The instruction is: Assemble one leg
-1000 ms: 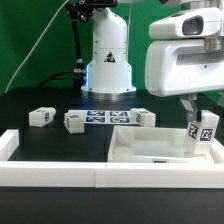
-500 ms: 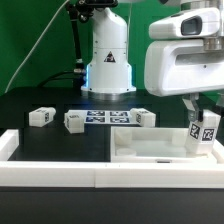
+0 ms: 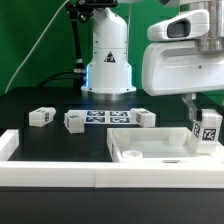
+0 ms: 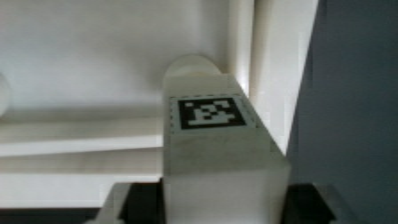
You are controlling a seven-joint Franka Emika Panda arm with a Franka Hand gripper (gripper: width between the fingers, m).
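Exterior view puts my end effector (image 3: 203,118) at about three o'clock in the frame, clenched on the small white plastic block-like leg with a black-and-white square tag (image 3: 208,130). I hold that leg roughly upright, off the black counter (image 3: 40,140) and in the three o'clock corner of the large flat white square panel with a raised rim (image 3: 150,155). The leg already stands in the panel. Three more white tagged pegs (image 3: 74,120) sit on the counter in a row from nine o'clock toward the frame's centre. They lie near the thin white marker board (image 3: 108,117), well apart from my grip.

Wrist view shows the leg (image 4: 217,150) running straight out of my grip, tag facing the lens, with pale panel surfaces behind. No hole shows there.

My judgement is that the step in hand is seating this leg at the panel's corner. To do it well I should keep the leg plumb and keep turning it to screw it in. A tilted leg would likely jam or shove the panel along the counter, so I want a firm squeeze and a light downward push.
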